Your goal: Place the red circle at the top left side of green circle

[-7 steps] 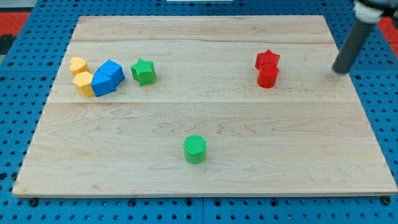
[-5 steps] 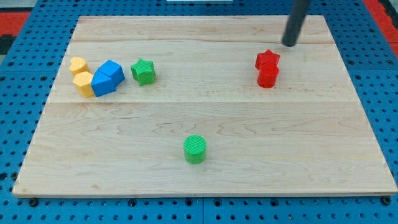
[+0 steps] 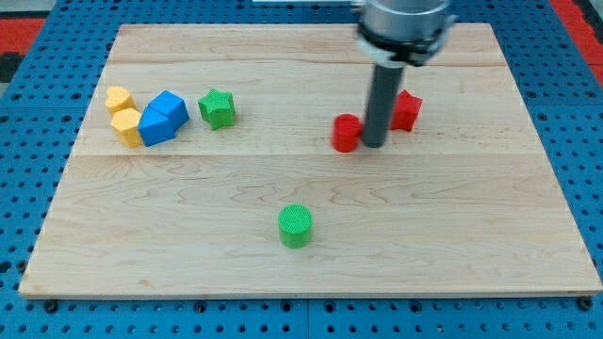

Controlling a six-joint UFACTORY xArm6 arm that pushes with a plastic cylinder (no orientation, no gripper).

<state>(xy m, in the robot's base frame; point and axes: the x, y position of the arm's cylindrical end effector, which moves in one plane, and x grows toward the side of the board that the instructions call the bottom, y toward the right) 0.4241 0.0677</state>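
Rod (image 3: pixel 382 99) hides part of red star (image 3: pixel 407 110); my tip (image 3: pixel 374 144) touching red circle (image 3: pixel 347 133).

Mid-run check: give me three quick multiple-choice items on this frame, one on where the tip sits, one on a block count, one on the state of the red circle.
1. Where is my tip?
A. Just to the view's right of the red circle
B. Beside the green circle
C. Among the yellow blocks

2. How many green blocks are on the board?
A. One
B. Two
C. Three

3. How does the red circle stand to the red star?
A. Stacked on it
B. Touching its side
C. Apart, the rod between them

Key: 1 A, the rod's end meets the circle's right edge. 2 B, a green star and the green circle. 3 C, the rod stands in the gap.
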